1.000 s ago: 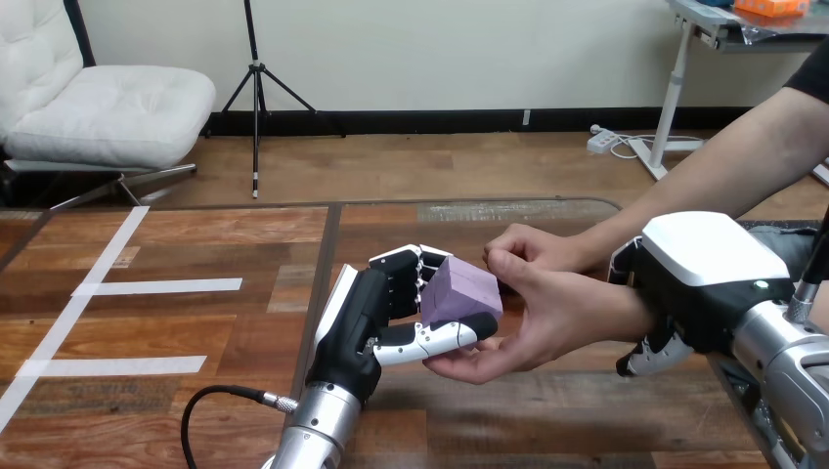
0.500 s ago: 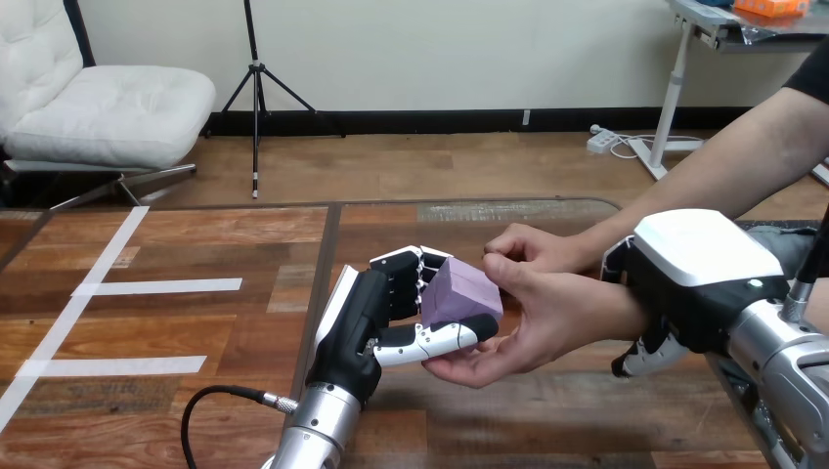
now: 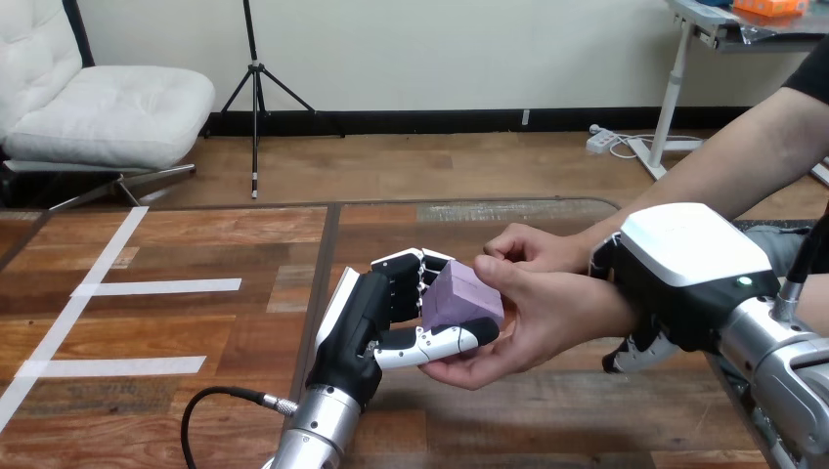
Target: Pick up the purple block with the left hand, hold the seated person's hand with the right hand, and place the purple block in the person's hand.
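We saw left hand (image 3: 376, 318) fingers and thumb clamped on purple cube block (image 3: 461, 296), block touching person's hand (image 3: 547, 318); right hand (image 3: 684, 264) fingers curled round person's wrist (image 3: 614, 311).

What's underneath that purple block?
Under the purple block lie the thumb of the left hand and the person's hand, palm up. Whether the block touches the palm is covered.

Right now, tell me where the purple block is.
Head view, centre: the purple block is pinched in the left hand, just above the table, against the person's nearer hand at its right.
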Action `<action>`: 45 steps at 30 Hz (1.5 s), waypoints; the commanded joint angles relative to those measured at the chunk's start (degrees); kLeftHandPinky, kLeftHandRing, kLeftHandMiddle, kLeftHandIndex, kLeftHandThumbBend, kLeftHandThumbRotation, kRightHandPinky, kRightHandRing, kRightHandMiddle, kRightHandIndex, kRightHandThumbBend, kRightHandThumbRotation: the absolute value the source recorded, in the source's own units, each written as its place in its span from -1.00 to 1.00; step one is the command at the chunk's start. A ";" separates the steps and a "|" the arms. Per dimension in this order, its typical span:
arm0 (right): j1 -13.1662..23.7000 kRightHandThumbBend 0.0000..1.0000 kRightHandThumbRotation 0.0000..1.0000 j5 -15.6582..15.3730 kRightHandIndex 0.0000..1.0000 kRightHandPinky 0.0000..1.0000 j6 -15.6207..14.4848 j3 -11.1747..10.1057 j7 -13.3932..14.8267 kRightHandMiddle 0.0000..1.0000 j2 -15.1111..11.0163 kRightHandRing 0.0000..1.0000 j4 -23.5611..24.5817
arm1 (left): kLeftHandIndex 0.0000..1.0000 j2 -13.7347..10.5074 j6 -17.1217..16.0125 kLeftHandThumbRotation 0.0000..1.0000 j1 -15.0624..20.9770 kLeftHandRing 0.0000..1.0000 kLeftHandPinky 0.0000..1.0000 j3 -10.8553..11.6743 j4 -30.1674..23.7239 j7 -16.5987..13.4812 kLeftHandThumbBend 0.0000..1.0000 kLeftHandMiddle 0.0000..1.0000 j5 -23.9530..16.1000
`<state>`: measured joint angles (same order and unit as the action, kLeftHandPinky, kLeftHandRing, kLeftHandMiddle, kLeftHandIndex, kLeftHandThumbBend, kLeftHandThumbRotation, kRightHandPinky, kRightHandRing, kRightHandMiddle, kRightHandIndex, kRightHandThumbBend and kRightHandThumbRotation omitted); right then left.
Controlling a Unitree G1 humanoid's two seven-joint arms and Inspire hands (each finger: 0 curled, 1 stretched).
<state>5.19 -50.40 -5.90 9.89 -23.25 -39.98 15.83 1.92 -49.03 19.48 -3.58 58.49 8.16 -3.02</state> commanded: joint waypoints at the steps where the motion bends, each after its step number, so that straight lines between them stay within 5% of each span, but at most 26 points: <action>1: 5.67 0.57 -1.00 -0.91 0.05 -0.21 1.14 0.80 1.14 0.02 1.63 -0.09 1.24 | 0.02 -0.42 -0.42 -0.61 1.51 -0.16 -0.28 0.50 -3.05 0.18 0.65 -0.02 0.28; 7: 7.35 0.58 -1.00 -1.49 0.04 -0.22 0.14 1.78 -0.93 0.01 2.10 -0.10 0.72 | 0.02 -0.48 -0.43 -0.62 1.56 -0.16 -0.29 0.50 -3.04 0.07 0.65 -0.02 0.12; 45: 9.95 0.61 -1.00 -1.99 0.09 -0.38 1.66 2.77 0.26 -0.06 3.76 -0.22 -2.88 | 0.00 0.52 3.01 -0.62 0.94 -0.17 -0.28 -0.18 -4.44 5.86 0.72 -0.04 3.04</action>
<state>11.34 -52.01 -4.26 13.08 -24.24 -37.02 13.22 1.07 -46.03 18.88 -3.21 57.65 13.19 0.18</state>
